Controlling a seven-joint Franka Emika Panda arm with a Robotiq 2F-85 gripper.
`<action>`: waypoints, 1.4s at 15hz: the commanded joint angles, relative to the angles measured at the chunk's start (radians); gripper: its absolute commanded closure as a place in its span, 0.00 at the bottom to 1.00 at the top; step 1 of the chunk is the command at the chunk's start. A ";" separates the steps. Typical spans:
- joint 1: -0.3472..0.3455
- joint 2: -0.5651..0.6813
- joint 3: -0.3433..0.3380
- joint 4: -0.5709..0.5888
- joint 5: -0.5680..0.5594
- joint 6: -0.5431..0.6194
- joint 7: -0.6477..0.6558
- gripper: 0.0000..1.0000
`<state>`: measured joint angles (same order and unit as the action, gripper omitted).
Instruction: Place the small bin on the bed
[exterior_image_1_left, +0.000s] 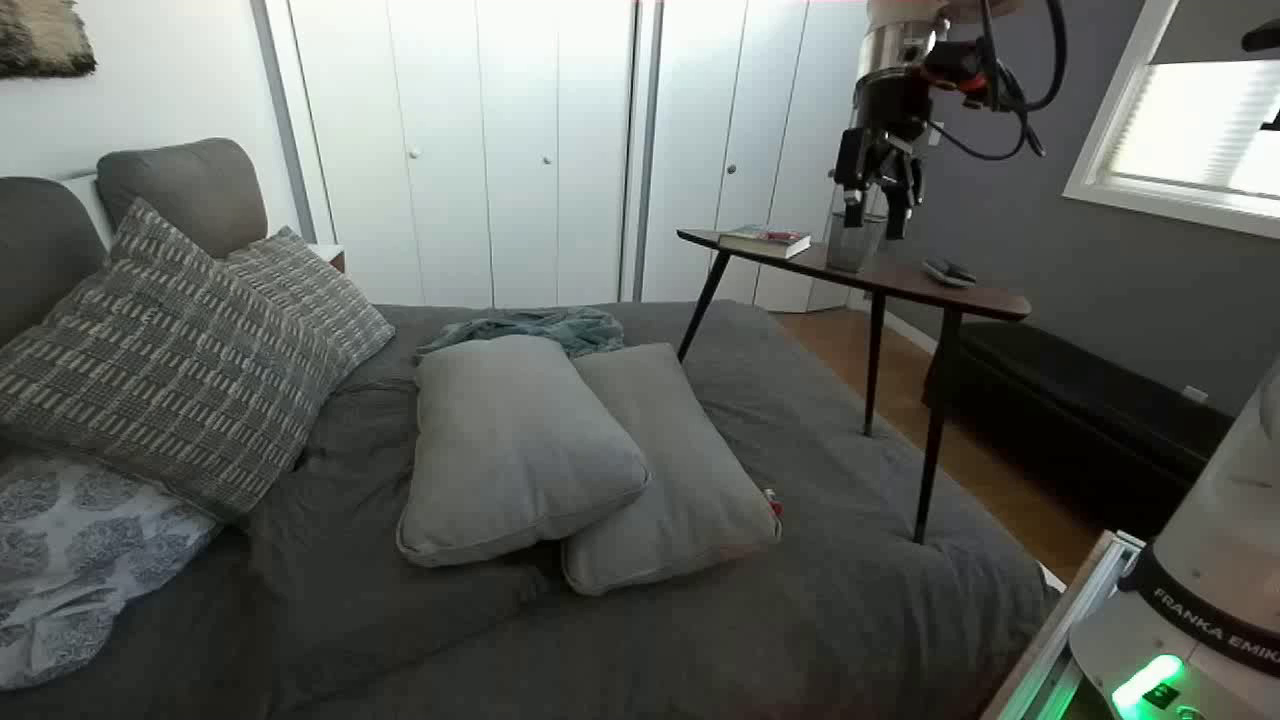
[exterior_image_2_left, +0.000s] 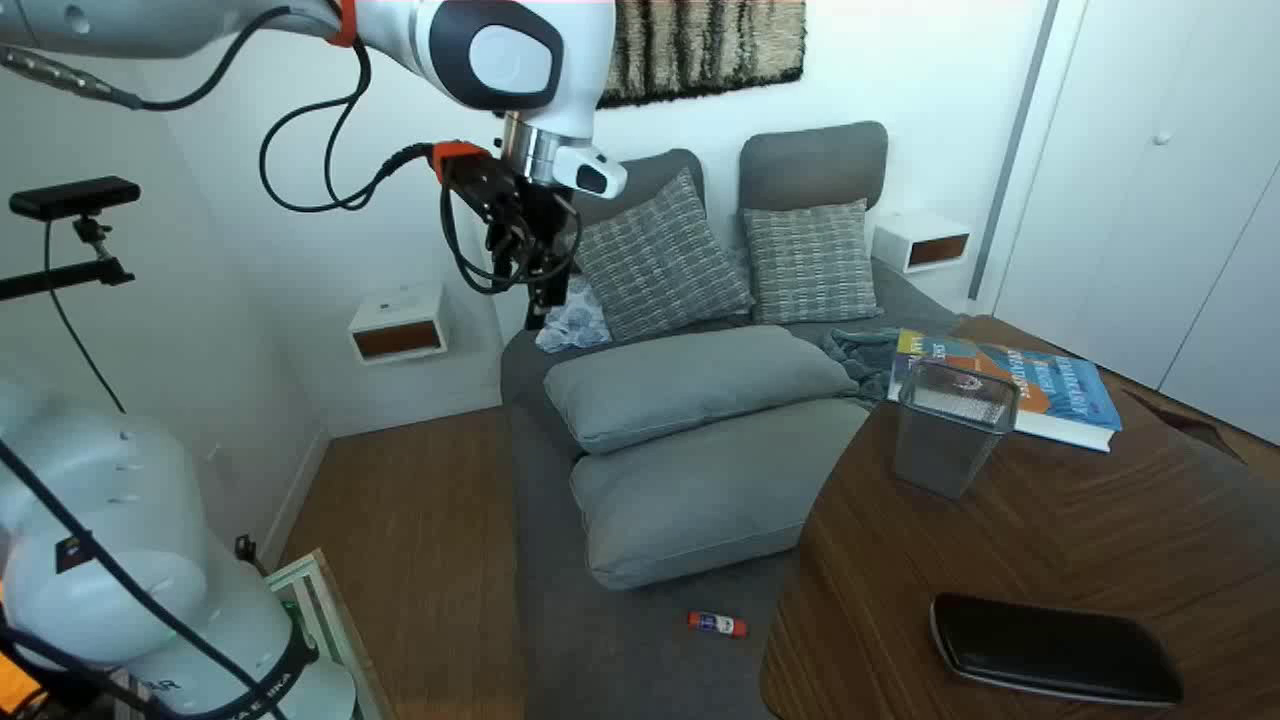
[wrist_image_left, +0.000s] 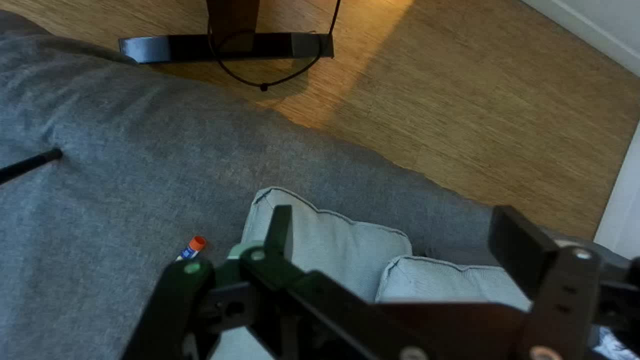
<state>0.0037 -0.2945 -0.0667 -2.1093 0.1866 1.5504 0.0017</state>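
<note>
The small bin (exterior_image_2_left: 945, 450), clear smoky plastic, stands upright on the dark wooden side table (exterior_image_2_left: 890, 580). It also shows on the table in an exterior view (exterior_image_1_left: 848, 250), partly behind my fingers; it is out of the wrist view. The bed (exterior_image_1_left: 780, 640) has a dark grey duvet, which also shows in an exterior view (exterior_image_2_left: 620, 660) and the wrist view (wrist_image_left: 130, 165). My gripper (exterior_image_1_left: 876, 215) is open and empty in the air, apart from the bin. In an exterior view it (exterior_image_2_left: 540, 310) hangs well left of the bin. In the wrist view its fingers (wrist_image_left: 395, 232) are wide apart above the pillows.
Two light grey pillows (exterior_image_1_left: 520, 450) lie mid-bed, with a glue stick (exterior_image_2_left: 717, 624) beside them. A book (exterior_image_2_left: 1040, 385) lies touching or close behind the bin. A black case (exterior_image_2_left: 1050, 645) lies on the table. The table's thin legs (exterior_image_1_left: 930, 440) stand on the duvet.
</note>
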 joint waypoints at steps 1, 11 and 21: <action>-0.013 0.001 0.011 0.002 0.002 -0.003 -0.003 0.00; -0.076 0.006 -0.013 0.011 -0.013 0.260 0.129 0.00; -0.244 -0.004 -0.105 0.038 -0.036 0.560 0.315 0.00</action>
<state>-0.2105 -0.2954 -0.1662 -2.0821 0.1761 2.0434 0.2244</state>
